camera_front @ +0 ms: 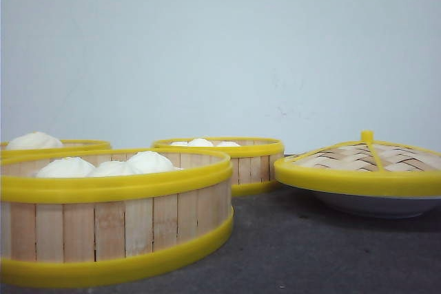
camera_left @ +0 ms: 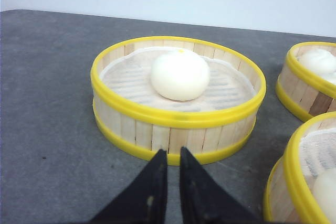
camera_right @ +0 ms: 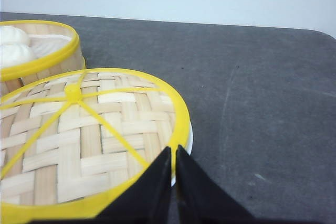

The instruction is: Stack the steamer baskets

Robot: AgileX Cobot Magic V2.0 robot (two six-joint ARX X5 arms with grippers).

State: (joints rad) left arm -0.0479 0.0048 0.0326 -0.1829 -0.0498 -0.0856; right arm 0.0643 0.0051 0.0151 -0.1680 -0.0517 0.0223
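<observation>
Three steamer baskets stand on the dark table. One with several white buns (camera_front: 114,228) is nearest at the left, one (camera_front: 55,145) peeks out behind it, and one (camera_front: 231,160) sits mid-table. In the left wrist view a basket holding a single bun (camera_left: 176,116) lies just ahead of my left gripper (camera_left: 170,153), whose fingers are shut with nothing between them, a little short of its wall. My right gripper (camera_right: 173,150) is shut and empty, its tips over the rim of the woven lid (camera_right: 89,135). Neither gripper shows in the front view.
The woven domed lid (camera_front: 362,163) with its yellow knob rests on a white plate (camera_front: 379,204) at the right. Two more baskets (camera_left: 312,74) (camera_left: 302,182) sit close beside the left gripper's basket. A white wall stands behind the table (camera_right: 262,93).
</observation>
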